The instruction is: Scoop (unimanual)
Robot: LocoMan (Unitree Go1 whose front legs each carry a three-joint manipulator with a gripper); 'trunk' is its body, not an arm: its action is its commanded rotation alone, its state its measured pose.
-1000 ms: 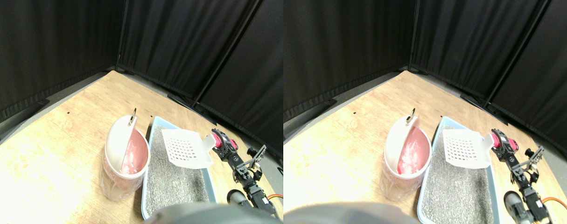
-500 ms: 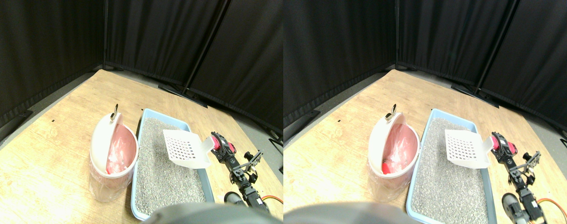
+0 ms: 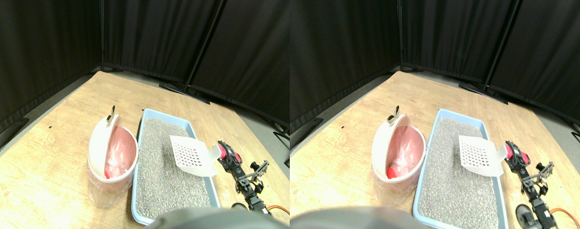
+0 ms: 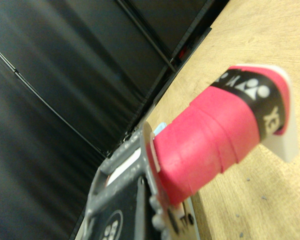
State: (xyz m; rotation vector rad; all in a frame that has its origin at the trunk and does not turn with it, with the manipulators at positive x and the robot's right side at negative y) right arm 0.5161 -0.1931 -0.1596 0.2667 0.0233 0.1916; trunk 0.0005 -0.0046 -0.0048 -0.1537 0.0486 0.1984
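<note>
Scoop is hovering empty over the litter tray, the right gripper clamping its pink-wrapped handle, so next it probably needs dipping into the litter.

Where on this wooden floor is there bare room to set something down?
Bare floor lies left of the bin and beyond the tray toward the curtains. Crowded: bin against tray, scoop over it, gripper on its right.

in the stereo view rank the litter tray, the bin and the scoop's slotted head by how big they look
1. litter tray, clearly largest
2. bin
3. scoop's slotted head, smallest

All three sit at a similar distance from the camera, so the order looks safe.
</note>
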